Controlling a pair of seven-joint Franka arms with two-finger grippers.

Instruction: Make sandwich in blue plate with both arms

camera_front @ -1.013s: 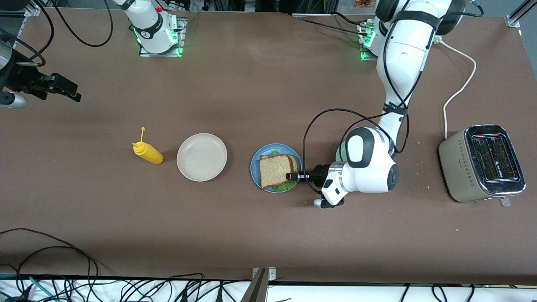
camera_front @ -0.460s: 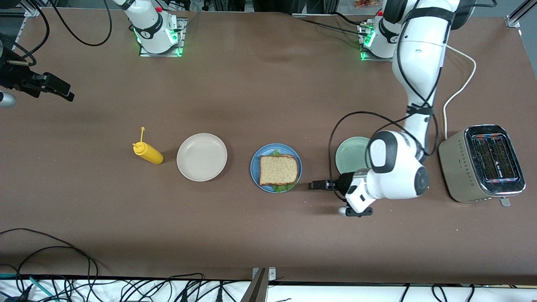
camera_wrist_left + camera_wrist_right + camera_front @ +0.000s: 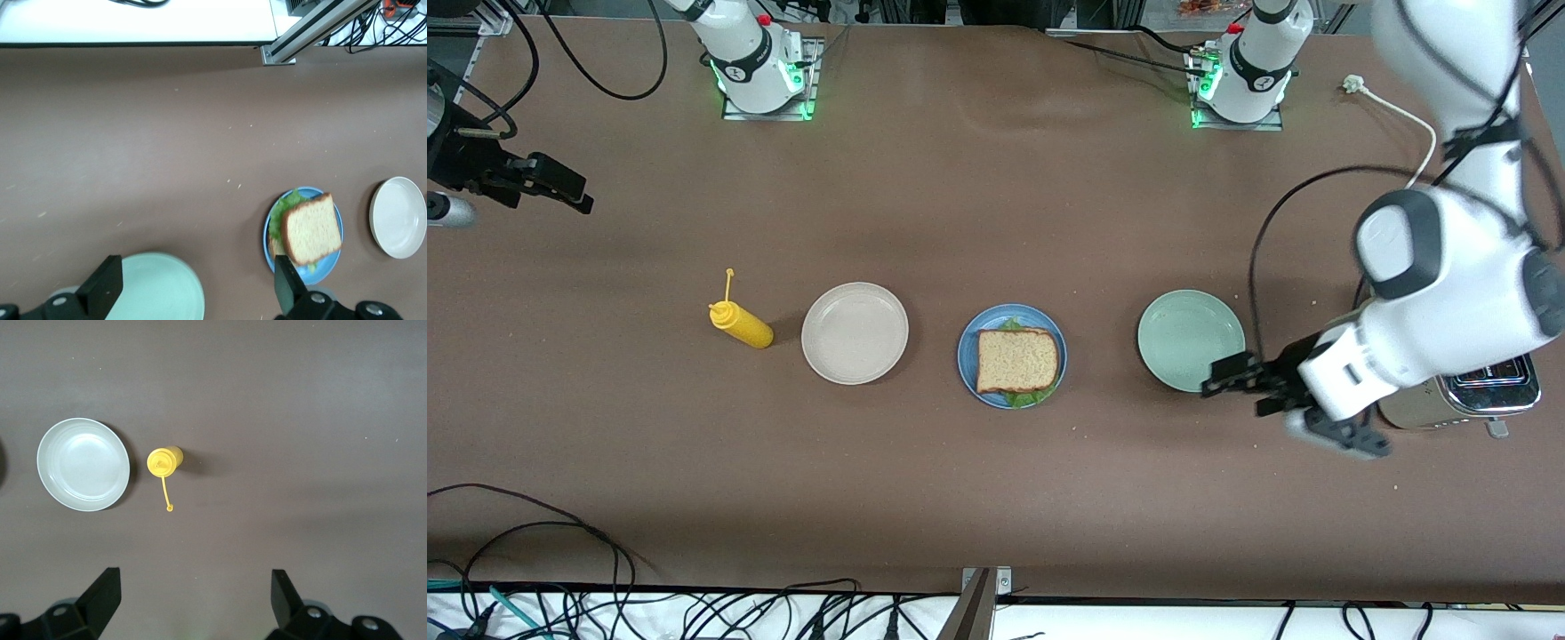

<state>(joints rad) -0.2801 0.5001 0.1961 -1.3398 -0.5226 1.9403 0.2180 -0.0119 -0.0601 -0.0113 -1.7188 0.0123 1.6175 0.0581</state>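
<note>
The sandwich (image 3: 1018,359) lies on the blue plate (image 3: 967,354) mid-table: a toasted slice on top, green lettuce showing at its edges. It also shows in the left wrist view (image 3: 310,229) on the blue plate (image 3: 325,265). My left gripper (image 3: 1224,377) is open and empty, in the air over the edge of the pale green plate (image 3: 1187,333), apart from the sandwich. In its wrist view the left gripper (image 3: 195,275) has its jaws spread wide. My right gripper (image 3: 560,188) waits open and empty over the right arm's end of the table, jaws wide in its wrist view (image 3: 193,583).
A beige plate (image 3: 855,332) and a yellow mustard bottle (image 3: 740,324) lie beside the blue plate toward the right arm's end; both show in the right wrist view, plate (image 3: 83,463) and bottle (image 3: 162,461). A toaster (image 3: 1489,396) stands at the left arm's end, partly hidden by the left arm.
My left gripper let go of the top slice, which settled on the sandwich, then drew back toward the left arm's end and rose. The right arm barely moved.
</note>
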